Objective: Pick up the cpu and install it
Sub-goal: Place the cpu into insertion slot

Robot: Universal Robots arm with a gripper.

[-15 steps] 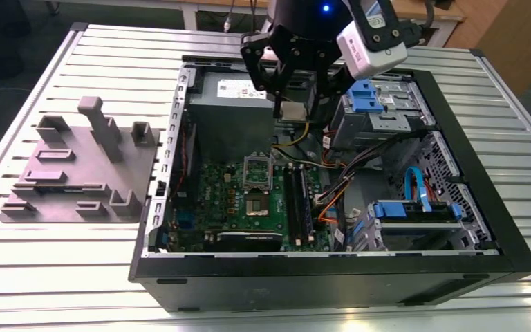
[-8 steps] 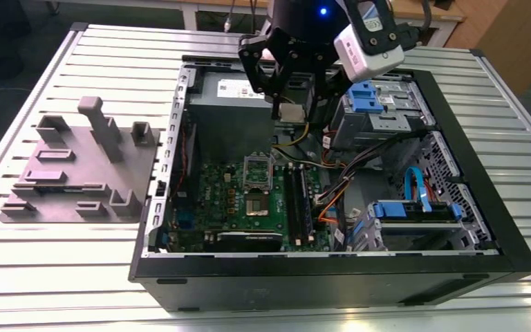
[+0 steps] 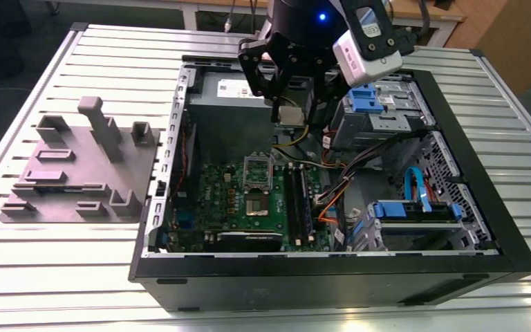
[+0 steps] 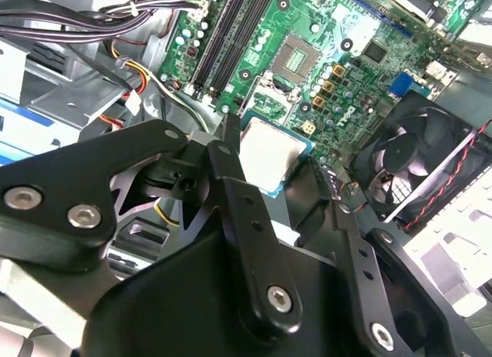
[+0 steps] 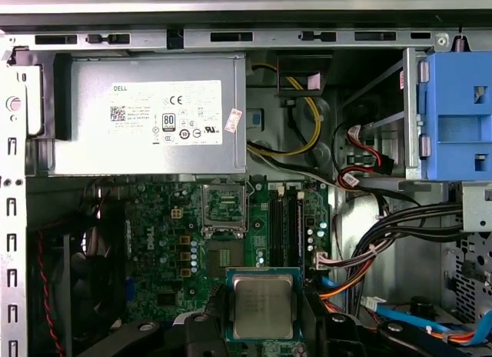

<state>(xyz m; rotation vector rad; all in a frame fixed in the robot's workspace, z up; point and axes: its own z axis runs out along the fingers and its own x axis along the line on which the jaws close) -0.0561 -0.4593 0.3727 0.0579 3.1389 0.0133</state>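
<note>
Slatted table (image 3: 44, 277) bears an open case (image 3: 339, 278) — above its motherboard (image 3: 218, 200) and cables (image 3: 376, 155), the end effector (image 3: 293, 116) clamps the cpu (image 5: 263, 306).

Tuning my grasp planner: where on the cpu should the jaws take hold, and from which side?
Grip the cpu by two opposite edges, from above its metal top, as the gripper holds it: a thin flat square offers the jaws only its edges.
</note>
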